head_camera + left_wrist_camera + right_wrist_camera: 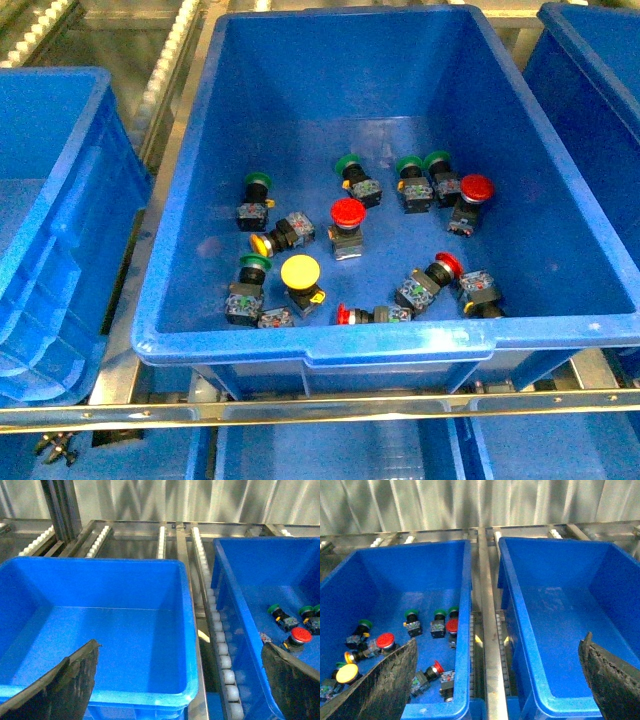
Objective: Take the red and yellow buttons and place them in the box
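The left end effector (pixel 178 645) hangs by the left crate (pixel 125 565), its fingers wide apart and holding nothing. The right end effector (pixel 500 639) is also wide and holds nothing, between the middle crate (pixel 330 350) and the right crate (pixel 555 542). I cannot tell which side crate is the box.

All the buttons are in the middle crate. From its centre, a red button (pixel 350 315) lies at 6 o'clock by the near wall. A yellow button (pixel 299 271) stands at 8 o'clock and another (pixel 258 244) lies at 9. More red ones are at 4 o'clock (pixel 447 263), near the centre (pixel 347 212) and at 2 o'clock (pixel 476 187). Green buttons (pixel 347 163) sit mostly toward 12 o'clock.
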Robot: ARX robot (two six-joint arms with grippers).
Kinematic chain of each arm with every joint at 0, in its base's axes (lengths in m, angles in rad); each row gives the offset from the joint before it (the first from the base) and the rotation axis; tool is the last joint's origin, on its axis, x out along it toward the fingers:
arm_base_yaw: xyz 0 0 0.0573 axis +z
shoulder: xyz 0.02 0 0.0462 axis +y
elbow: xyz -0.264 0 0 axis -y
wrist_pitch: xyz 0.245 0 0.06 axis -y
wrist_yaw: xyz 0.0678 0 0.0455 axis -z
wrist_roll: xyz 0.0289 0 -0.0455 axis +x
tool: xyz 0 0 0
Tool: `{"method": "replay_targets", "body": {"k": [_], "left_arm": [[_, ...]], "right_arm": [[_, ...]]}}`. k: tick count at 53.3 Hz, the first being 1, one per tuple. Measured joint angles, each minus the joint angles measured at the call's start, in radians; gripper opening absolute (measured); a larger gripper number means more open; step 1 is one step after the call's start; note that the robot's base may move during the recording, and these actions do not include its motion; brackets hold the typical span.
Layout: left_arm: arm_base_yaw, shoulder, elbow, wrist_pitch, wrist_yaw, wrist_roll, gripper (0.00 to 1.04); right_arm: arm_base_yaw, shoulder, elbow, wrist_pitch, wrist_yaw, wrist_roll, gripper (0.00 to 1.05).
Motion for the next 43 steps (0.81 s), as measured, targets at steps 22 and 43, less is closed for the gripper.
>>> {"method": "replay_targets", "body": {"k": [22, 43], "left_arm": [[0.0, 0.0, 0.0, 0.0, 0.0, 0.0, 0.97], [0.0, 0.0, 0.0, 0.0, 0.0, 0.0, 0.97]], "right_arm": [[0.0, 0.0, 0.0, 0.0, 0.0, 0.0, 0.98], [0.0, 0.0, 0.0, 0.0, 0.0, 0.0, 0.98]]}}
